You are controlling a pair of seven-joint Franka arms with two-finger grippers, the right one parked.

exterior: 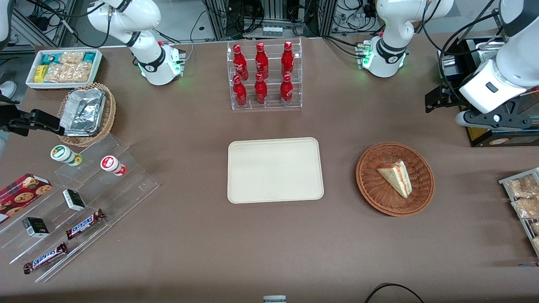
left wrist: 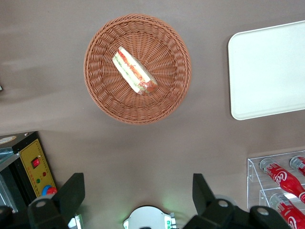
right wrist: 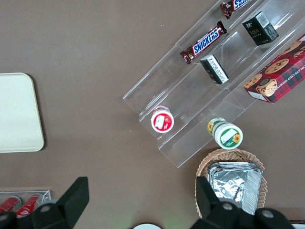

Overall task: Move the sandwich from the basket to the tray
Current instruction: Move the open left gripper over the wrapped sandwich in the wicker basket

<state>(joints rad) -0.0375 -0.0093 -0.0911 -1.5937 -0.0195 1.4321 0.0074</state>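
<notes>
Snickers bars (exterior: 63,240) and small dark boxes (exterior: 35,227) lay on clear acrylic steps (exterior: 84,202) at the lower left of the front view, nearest the camera, with a red cookie box (exterior: 23,189) and two lidded cups (exterior: 65,155) on the steps above them. At the right edge of that view sat a wire rack of snack packets (exterior: 522,202).

Farther from the camera, in the middle of the frame, the tray (exterior: 274,170) lay flat and bare on the brown table (exterior: 269,252). Right of centre, well apart from the tray, sat the basket (exterior: 395,179), with the sandwich (exterior: 396,177) lying inside it, near its middle. In the wrist view its red and green filling edge faced up (left wrist: 135,70).

Farther still, at the upper right of the front view, the gripper (exterior: 438,101) hung above the table, well apart from the basket and higher than it. The wrist view showed its two fingers (left wrist: 71,193) spread wide, holding nothing.

At the upper centre stood a clear rack of red bottles (exterior: 263,73). At the upper left were a tan basket of foil trays (exterior: 86,113) and a white box of snacks (exterior: 64,67).
</notes>
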